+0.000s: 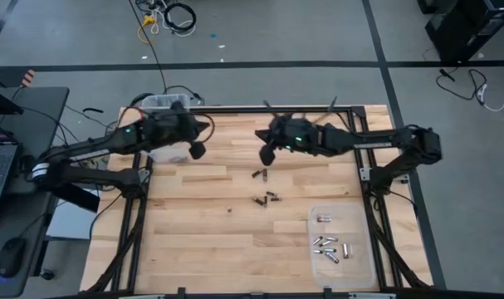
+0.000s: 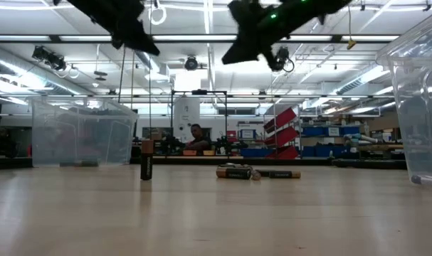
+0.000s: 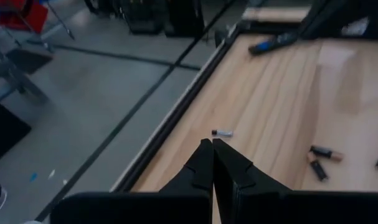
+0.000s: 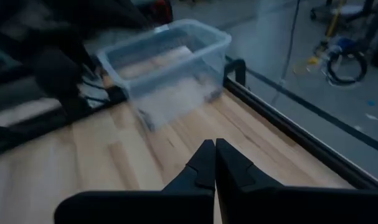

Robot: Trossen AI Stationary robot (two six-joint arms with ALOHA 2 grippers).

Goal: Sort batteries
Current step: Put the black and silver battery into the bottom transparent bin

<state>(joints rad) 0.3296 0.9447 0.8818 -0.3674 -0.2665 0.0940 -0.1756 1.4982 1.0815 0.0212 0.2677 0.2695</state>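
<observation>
Both arms hang above the far half of the wooden table [image 1: 202, 241], and neither carries anything. The left gripper [image 1: 197, 150] sits at upper left of the high view, beside a clear bin [image 1: 164, 103] at the table's far left corner — its fingers pressed together, empty. The right gripper [image 1: 266, 155] hovers near upper centre, likewise closed on nothing. Loose batteries [image 1: 266, 198] lie mid-table: a couple just below the right gripper, a small cluster under those, and one lone cell [image 1: 228, 208] off to their left. At lower right, a clear tray [image 1: 318, 257] holds several silvery cells [image 1: 328, 247] — bunched together near its middle.
</observation>
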